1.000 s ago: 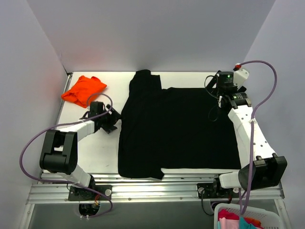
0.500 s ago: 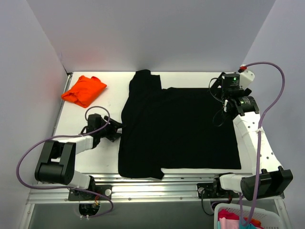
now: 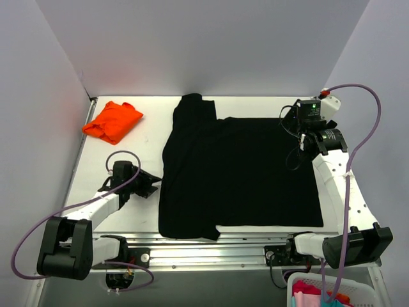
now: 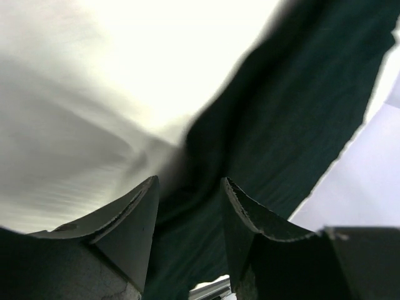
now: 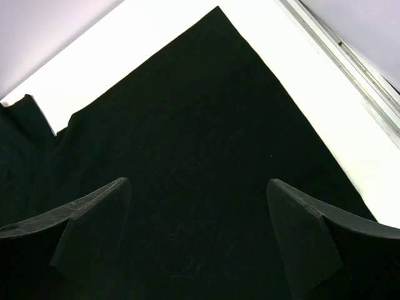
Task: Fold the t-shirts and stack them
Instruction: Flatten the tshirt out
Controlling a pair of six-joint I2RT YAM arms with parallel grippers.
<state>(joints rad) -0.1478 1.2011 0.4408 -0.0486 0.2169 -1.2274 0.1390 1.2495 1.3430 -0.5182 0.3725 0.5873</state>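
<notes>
Checking the left-edge pickup: black t-shirt (image 3: 243, 173) lies flat mid-table (image 3: 144, 135), long axis left-right, its left edge running near-far. Left gripper (image 4: 189, 182) sits low, just beside that edge, with the cloth to its right and showing between the fingers. Jaws are at a narrow gap; I see nothing clamped. Right gripper (image 5: 197, 184) hovers over the far right corner, jaws wide, empty. Orange t-shirt (image 3: 113, 121) sits folded at the far left, well apart. Left arm is nearer that edge; I'd guess the fold goes left-to-right.
</notes>
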